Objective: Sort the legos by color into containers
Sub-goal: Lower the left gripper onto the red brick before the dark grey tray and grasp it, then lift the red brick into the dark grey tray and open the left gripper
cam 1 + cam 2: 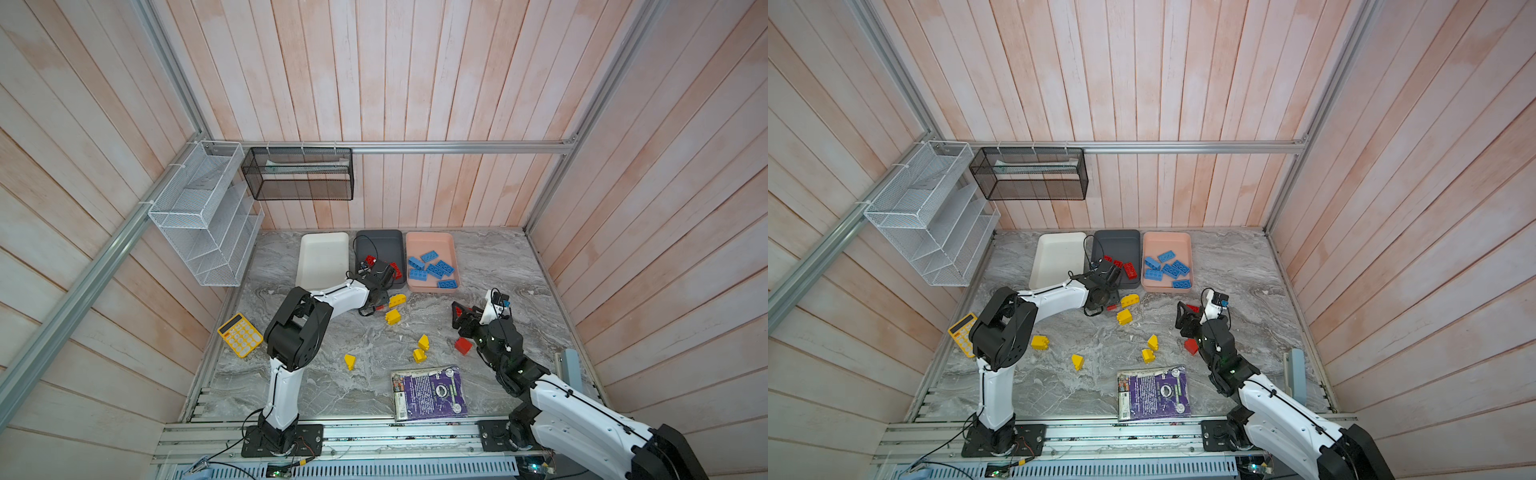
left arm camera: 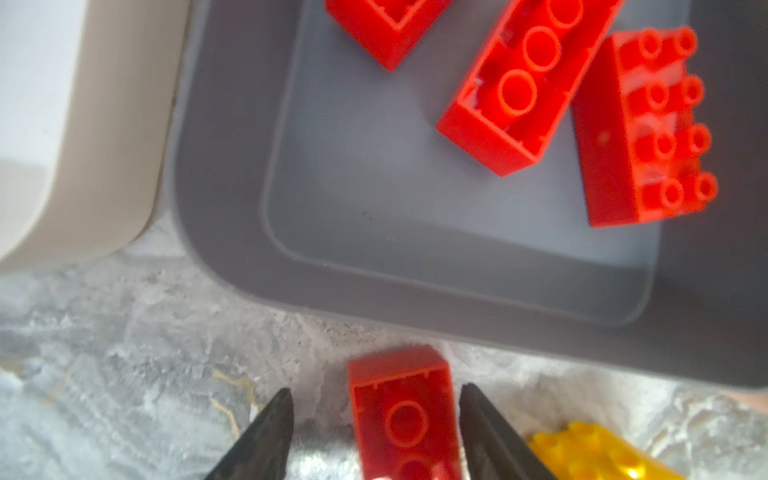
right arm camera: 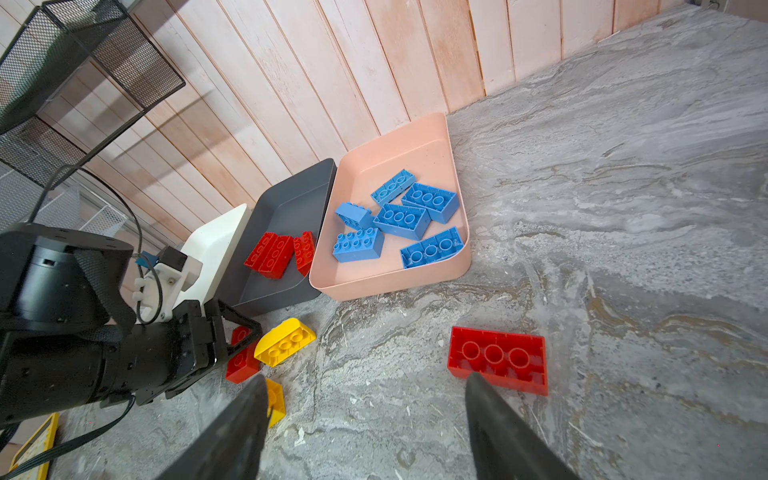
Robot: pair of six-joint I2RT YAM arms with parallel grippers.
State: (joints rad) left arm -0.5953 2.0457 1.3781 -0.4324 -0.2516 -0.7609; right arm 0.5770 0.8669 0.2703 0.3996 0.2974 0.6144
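1. Along the far edge of the counter [image 1: 332, 374], three shallow trays with rounded corners stand side by side: the white tray [image 1: 324, 249] on the left, the grey tray [image 1: 380, 241] in the middle, the pink tray [image 1: 430, 236] on the right.
2. Each tray seems to be meant for one color. The blue bricks [image 3: 399, 220] lie loose in the pink tray and the red bricks [image 2: 523, 87] in the grey one. The white tray holds no brick, so I judge it waits for the yellow bricks [image 1: 392, 316], which are scattered over the middle of the counter.
3. Just near of the grey tray, the left claw [image 2: 376, 388] is low over the counter with its jaws on both sides of a red brick [image 2: 401, 415]. One jaw is almost against its side and the other shows a gap, so the brick is not pinched yet. It lies studs down and hollow side up, just beside a rounded yellow brick [image 2: 594, 453].
4. On the right, the right claw [image 3: 365, 377] is spread wide and holds nothing. It points toward another upturned red brick [image 3: 498, 359] on the counter.
5. All bricks are hard, glossy plastic with straight walls, round studs and tube-like hollows. The trays look smooth and matte, and the counter has a grey veined, marble-like pattern.
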